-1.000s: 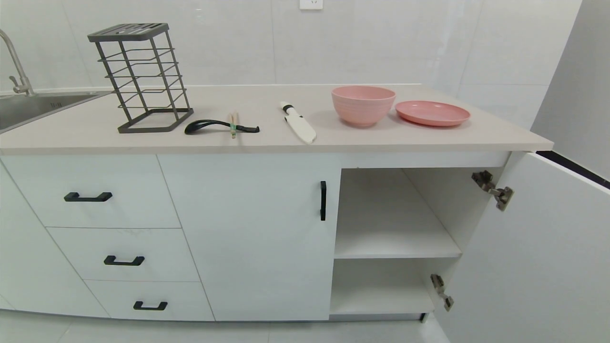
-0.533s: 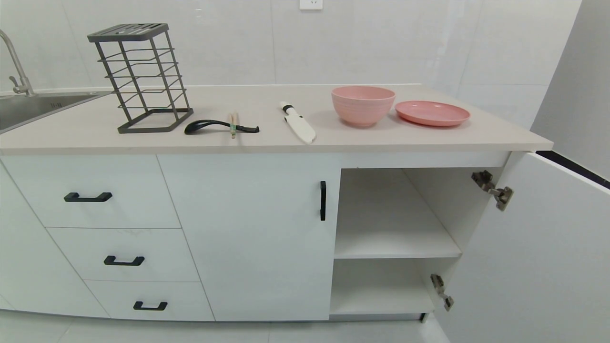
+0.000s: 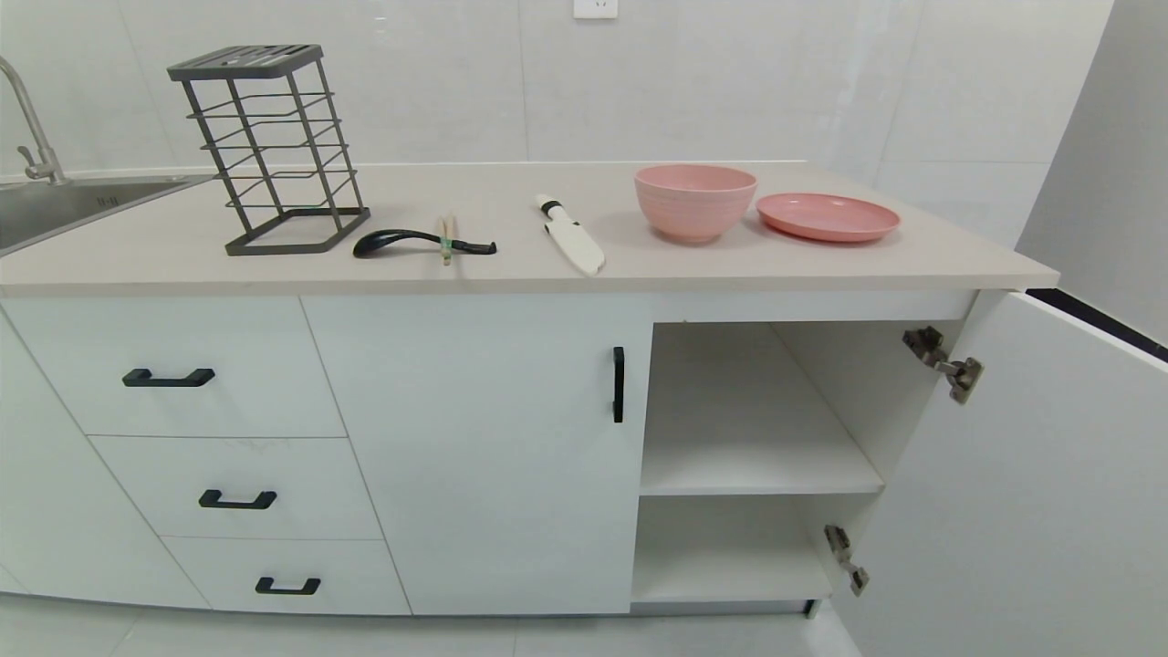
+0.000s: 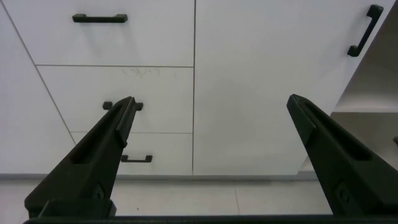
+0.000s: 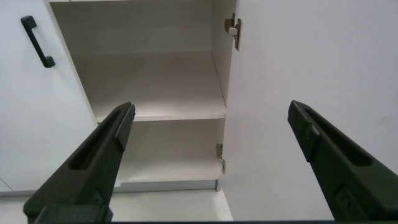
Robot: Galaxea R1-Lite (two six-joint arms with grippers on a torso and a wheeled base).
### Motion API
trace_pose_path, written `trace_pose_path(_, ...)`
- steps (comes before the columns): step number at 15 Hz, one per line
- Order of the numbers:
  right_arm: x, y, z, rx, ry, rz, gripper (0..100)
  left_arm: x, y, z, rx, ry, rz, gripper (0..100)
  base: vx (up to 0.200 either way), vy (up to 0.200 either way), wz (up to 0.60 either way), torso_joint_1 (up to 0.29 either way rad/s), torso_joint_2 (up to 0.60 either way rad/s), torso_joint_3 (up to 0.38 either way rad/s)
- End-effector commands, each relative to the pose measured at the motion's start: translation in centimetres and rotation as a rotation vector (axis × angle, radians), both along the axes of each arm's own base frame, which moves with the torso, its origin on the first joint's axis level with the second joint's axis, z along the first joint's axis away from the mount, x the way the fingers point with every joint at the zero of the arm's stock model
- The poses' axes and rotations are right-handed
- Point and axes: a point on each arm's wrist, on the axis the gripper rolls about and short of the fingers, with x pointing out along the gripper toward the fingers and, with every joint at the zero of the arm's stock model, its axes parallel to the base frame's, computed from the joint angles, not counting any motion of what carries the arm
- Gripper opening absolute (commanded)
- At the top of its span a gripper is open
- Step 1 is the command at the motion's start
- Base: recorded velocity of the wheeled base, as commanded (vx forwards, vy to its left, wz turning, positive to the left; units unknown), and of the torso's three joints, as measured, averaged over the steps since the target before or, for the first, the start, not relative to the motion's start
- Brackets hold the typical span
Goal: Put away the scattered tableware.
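Note:
On the countertop point(image 3: 182, 246) lie a pink bowl point(image 3: 695, 201), a pink plate point(image 3: 828, 216) to its right, a white-sheathed knife point(image 3: 572, 234), a black ladle point(image 3: 415, 243) and a pair of chopsticks point(image 3: 446, 239) crossing the ladle's handle. A dark wire rack point(image 3: 270, 146) stands to the left of them. My left gripper point(image 4: 210, 106) is open, low down in front of the drawers point(image 4: 118, 93). My right gripper point(image 5: 211, 112) is open, low down facing the open cabinet's shelves point(image 5: 155, 93). Neither holds anything.
The cabinet door point(image 3: 1031, 474) on the right stands swung open, showing two bare shelves point(image 3: 748, 438). A closed door with a black handle point(image 3: 619, 384) sits beside it, and three drawers at the left. A sink point(image 3: 55, 205) with a tap is at the far left.

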Motion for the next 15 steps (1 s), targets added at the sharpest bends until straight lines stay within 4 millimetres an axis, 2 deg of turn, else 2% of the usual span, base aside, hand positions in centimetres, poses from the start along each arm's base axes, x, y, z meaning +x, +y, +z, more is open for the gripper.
trace_pose_path(1, -0.01, 0.00, 0.01, -0.001, -0.002, 0.000, 100, 0.02, 0.00, 0.00, 0.000, 0.002, 0.000, 100, 0.000, 0.000, 0.00, 0.000, 0.00, 0.000)
trace_pose_path(8, -0.01, 0.00, 0.01, -0.003, -0.002, 0.000, 100, 0.02, 0.00, 0.00, 0.000, 0.002, 0.000, 100, 0.000, 0.000, 0.00, 0.007, -0.07, -0.068)
trace_pose_path(15, -0.01, 0.00, 0.02, -0.009, -0.003, 0.000, 100, 0.03, 0.00, 0.00, 0.000, 0.004, 0.000, 100, 0.000, 0.000, 0.00, 0.000, 0.00, 0.000)
